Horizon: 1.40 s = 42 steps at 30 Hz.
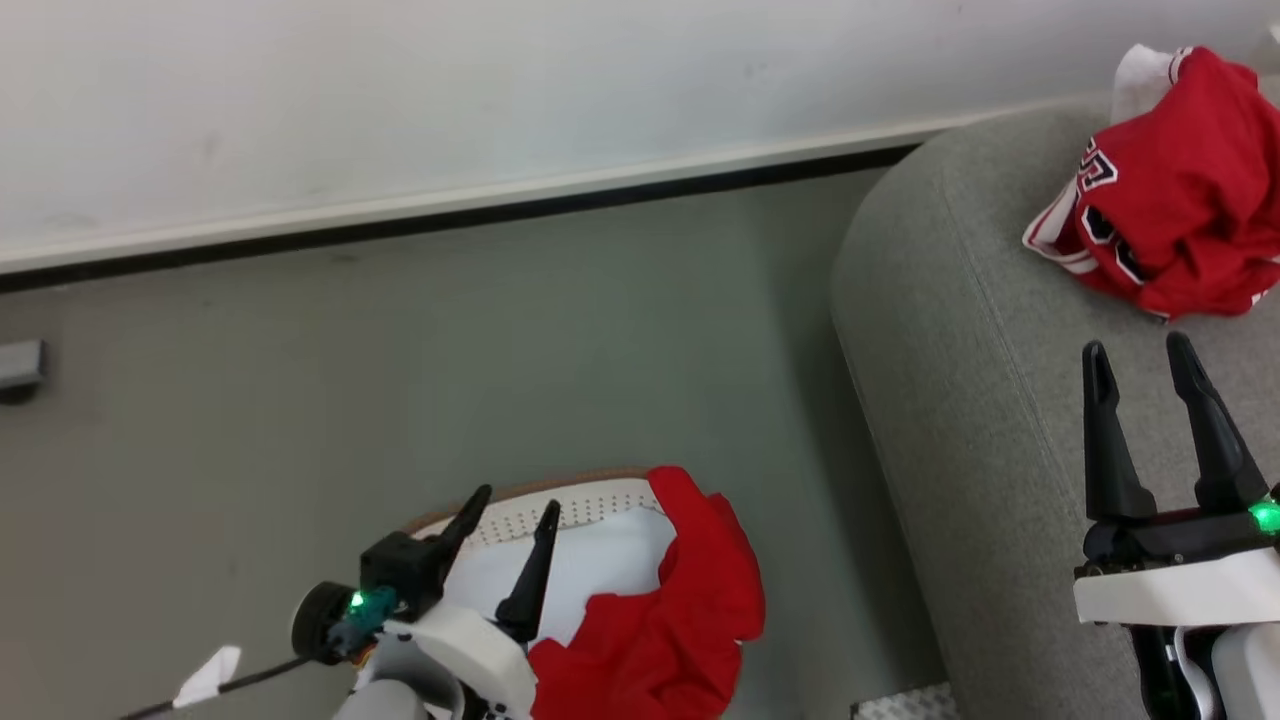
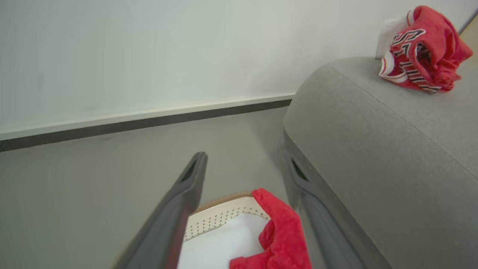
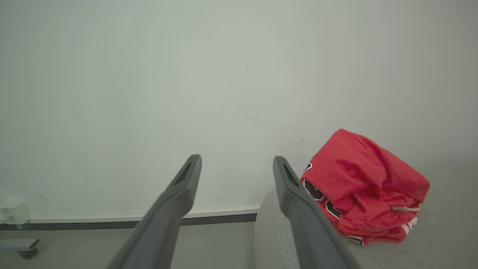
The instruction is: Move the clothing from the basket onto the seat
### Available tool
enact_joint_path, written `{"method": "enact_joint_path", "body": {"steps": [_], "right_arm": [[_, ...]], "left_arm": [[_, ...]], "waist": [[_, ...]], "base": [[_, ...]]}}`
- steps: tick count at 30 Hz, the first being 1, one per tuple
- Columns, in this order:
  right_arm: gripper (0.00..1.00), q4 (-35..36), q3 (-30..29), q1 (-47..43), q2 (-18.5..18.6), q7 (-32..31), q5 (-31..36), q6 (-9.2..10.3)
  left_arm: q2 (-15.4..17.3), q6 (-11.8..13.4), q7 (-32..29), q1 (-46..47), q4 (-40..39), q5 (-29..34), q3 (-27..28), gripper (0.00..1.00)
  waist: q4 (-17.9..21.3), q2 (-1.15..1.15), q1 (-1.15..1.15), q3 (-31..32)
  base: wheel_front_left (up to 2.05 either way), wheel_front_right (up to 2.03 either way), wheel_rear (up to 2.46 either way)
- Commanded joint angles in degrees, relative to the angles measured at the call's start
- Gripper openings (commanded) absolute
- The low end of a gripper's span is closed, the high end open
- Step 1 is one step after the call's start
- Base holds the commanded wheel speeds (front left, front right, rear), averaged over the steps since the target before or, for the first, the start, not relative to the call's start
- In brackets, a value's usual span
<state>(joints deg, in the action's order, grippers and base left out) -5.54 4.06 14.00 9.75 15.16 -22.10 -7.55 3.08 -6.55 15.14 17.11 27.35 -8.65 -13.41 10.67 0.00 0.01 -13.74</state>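
1. Right, starting at my left: the left pincer [image 1: 519, 498] hangs over the basket [image 1: 585, 512], fingers spread with nothing between them, so it is released and empty.
2. The basket stands on the floor [image 1: 450, 350], near the rounded end of the seat [image 1: 960, 420]. Its pale lining lies bare under my left fingers.
3. Next over, the plain red garment [image 1: 690, 610] is slumped in the basket's right side, with a fold draped over the rim toward the seat. In the left wrist view it lies low, right of centre between the two fingers.
4. On the seat, the jersey [image 1: 1170, 200] sits bunched up on top, close to the wall [image 1: 500, 100]. I judge the task half done.
5. The right pincer [image 1: 1137, 346] hovers over the seat, near the jersey but apart from it, fingers parted and empty.
6. The step in hand, as I read it, is the reach for the second garment. Next I would shift the left pincer a little right and lower it. It should clench on the thick bunch, not the thin draped edge. Then I would lift well clear of the rim so the basket doesn't drag along.
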Motion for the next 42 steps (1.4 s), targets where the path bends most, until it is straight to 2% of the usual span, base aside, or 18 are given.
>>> {"method": "enact_joint_path", "body": {"steps": [1, 11, 19, 30, 39, 40, 41, 42], "right_arm": [[1.0, 0.44, 0.12, 1.33, -0.24, -0.04, -0.46, 0.13], [1.0, 2.4, -1.07, 6.92, -2.17, -0.04, -0.58, 0.13], [1.0, 3.63, -0.94, 10.36, -4.13, -0.04, -0.89, 0.13], [1.0, 4.14, 0.58, 12.2, -6.16, -0.04, -1.56, 0.13], [1.0, 4.15, 1.33, 12.98, -6.86, -0.04, -1.84, 0.13], [1.0, 4.09, 1.47, 13.14, -6.88, -0.04, -1.89, 0.13], [1.0, 4.01, 1.6, 13.24, -6.87, -0.04, -1.88, 0.13], [1.0, 3.92, 1.67, 13.27, -6.88, -0.04, -1.86, 0.13]], "left_arm": [[1.28, -0.36, 0.01, 2.11, 2.69, 0.27, -0.54, 1.0], [4.46, -0.81, -3.61, 15.41, 26.09, 1.29, -7.87, 1.0], [6.22, -0.84, -9.53, 22.09, 37.95, -0.86, -17.0, 1.0], [11.44, -0.86, -16.27, 28.26, 44.86, -1.74, -21.68, 1.0], [12.03, -0.86, -20.77, 29.86, 45.73, -3.1, -26.04, 1.0], [12.08, -0.86, -20.77, 30.13, 45.76, -3.24, -26.34, 0.76], [12.13, -0.86, -20.84, 30.37, 45.77, -3.49, -26.61, 0.43], [12.16, -0.86, -20.84, 30.47, 45.79, -3.72, -26.89, 0.0]], "waist": [[3.41, 0.0, -0.01, -4.74], [7.51, 0.0, -0.01, -15.4], [10.97, 0.0, -0.01, -23.15], [15.28, 0.0, -0.01, -31.52], [16.74, 0.0, -0.01, -34.89], [16.86, 0.0, -0.01, -35.13], [16.95, 0.0, -0.01, -35.31], [16.99, 0.0, -0.01, -35.42]], "base": [[0.0, 0.0, 0.0], [0.0, 0.0, 0.0], [0.0, 0.0, 0.0], [0.0, 0.0, 0.0], [0.0, 0.0, 0.0], [0.0, 0.0, 0.0], [0.0, 0.0, 0.0], [0.0, 0.0, 0.0]]}}
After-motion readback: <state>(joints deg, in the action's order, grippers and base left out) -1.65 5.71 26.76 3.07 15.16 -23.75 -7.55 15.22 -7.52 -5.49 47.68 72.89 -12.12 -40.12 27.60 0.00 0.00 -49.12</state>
